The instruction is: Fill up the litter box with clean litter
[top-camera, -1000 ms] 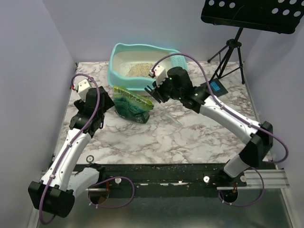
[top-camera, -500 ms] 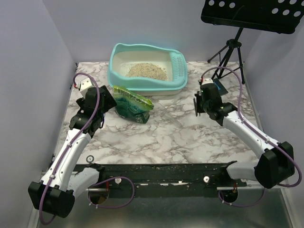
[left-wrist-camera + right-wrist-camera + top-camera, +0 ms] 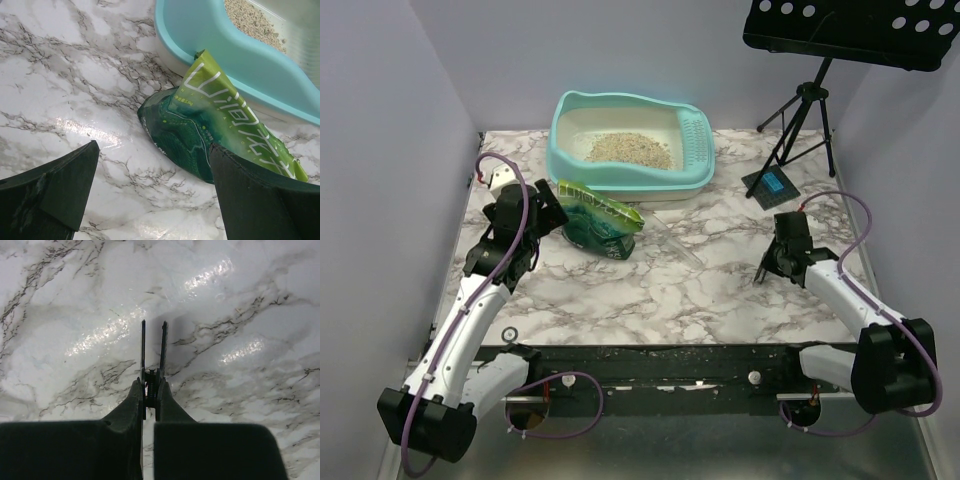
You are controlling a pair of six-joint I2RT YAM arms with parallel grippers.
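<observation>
- From above, your left tool [image 3: 548,212] is spread wide, and the green pouch [image 3: 601,222] lies on the bench [image 3: 720,300] just beyond its tips.
- The litter box [image 3: 620,182] stands right behind that pouch, farther out from the left tool. A patch of pale litter [image 3: 628,148] lies inside it, and a slotted ledge [image 3: 696,140] sits at its right end.
- Your right tool [image 3: 775,262] points down at the bench, well apart from the box and the pouch, both far off to its left.
- In the left wrist view, the left tool [image 3: 155,200] is open, one finger [image 3: 55,190] low on each side.
- The green pouch [image 3: 215,130] lies ahead between the fingers, nearer the right one, with its upper end against the litter box [image 3: 240,55] wall. Litter [image 3: 250,20] shows over the rim.
- In the right wrist view, the right tool [image 3: 149,390] is pressed together, pinching a thin black two-pronged item [image 3: 164,347].
- The prongs reach forward from the fingers [image 3: 125,440] over the bare bench [image 3: 75,300]. You cannot tell whether they touch it.
</observation>
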